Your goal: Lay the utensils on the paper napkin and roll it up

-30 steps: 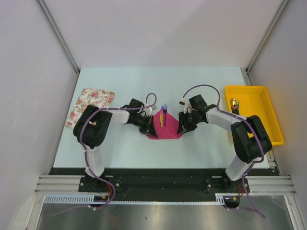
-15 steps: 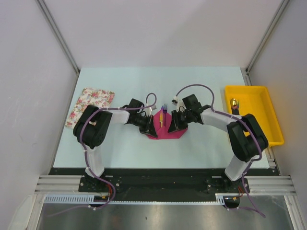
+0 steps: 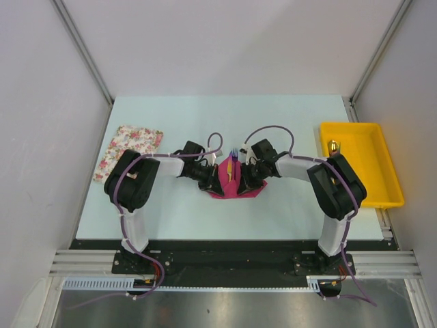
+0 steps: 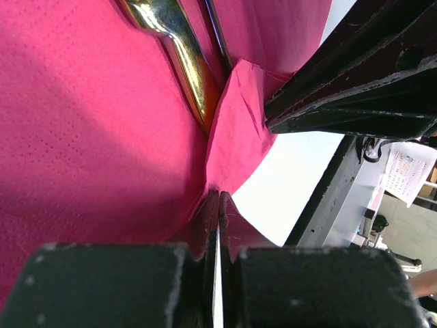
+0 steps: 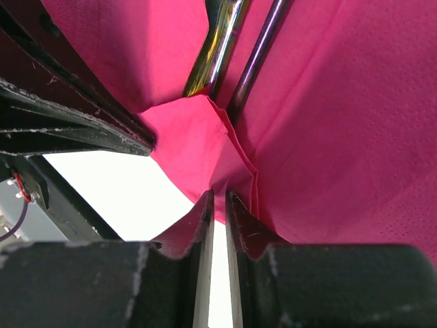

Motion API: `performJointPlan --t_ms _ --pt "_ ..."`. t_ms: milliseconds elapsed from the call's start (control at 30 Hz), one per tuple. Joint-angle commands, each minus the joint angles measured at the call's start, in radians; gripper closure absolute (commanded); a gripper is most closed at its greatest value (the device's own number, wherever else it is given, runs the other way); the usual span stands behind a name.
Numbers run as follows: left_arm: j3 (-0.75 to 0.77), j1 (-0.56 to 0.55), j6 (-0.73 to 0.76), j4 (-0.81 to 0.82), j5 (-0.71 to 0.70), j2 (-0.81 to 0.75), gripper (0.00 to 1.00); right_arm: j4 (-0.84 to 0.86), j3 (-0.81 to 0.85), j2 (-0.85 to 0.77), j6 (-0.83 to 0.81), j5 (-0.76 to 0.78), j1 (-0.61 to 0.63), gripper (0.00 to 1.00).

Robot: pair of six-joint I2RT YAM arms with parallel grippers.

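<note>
The magenta paper napkin (image 3: 235, 188) lies at the table's middle with its front edge folded up. On it rest the utensils: a purple fork (image 3: 234, 154) and a yellow-orange piece (image 3: 231, 169), side by side along the centre. In the wrist views the yellow one looks shiny gold (image 4: 181, 55) (image 5: 218, 48) and the purple one is a thin dark stem (image 5: 263, 48). My left gripper (image 3: 217, 179) (image 4: 218, 198) is shut on the napkin's front edge. Opposite it, my right gripper (image 3: 247, 179) (image 5: 218, 198) pinches a fold of the front edge, its jaws nearly touching.
A white floral cloth (image 3: 128, 152) lies at the table's left. A yellow tray (image 3: 355, 126) stands at the right edge with a small shiny object (image 3: 332, 146) inside. The two grippers face each other a few centimetres apart over the napkin.
My right gripper has moved left onto the napkin's front edge and its jaws have narrowed onto the paper. The left gripper has kept its hold and place.
</note>
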Motion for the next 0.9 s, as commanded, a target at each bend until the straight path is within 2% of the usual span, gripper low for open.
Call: performJointPlan --t_ms 0,367,867 --pt "-0.020 0.015 0.019 0.015 -0.080 -0.006 0.99 -0.005 0.041 -0.008 -0.023 0.047 0.011 0.83" --pt "-0.020 0.015 0.018 0.015 -0.077 -0.012 0.99 -0.025 0.005 -0.085 0.006 -0.019 0.030 0.84" --pt "-0.028 0.015 0.018 0.020 -0.080 -0.017 0.99 -0.015 -0.002 0.021 -0.003 -0.021 0.028 0.84"
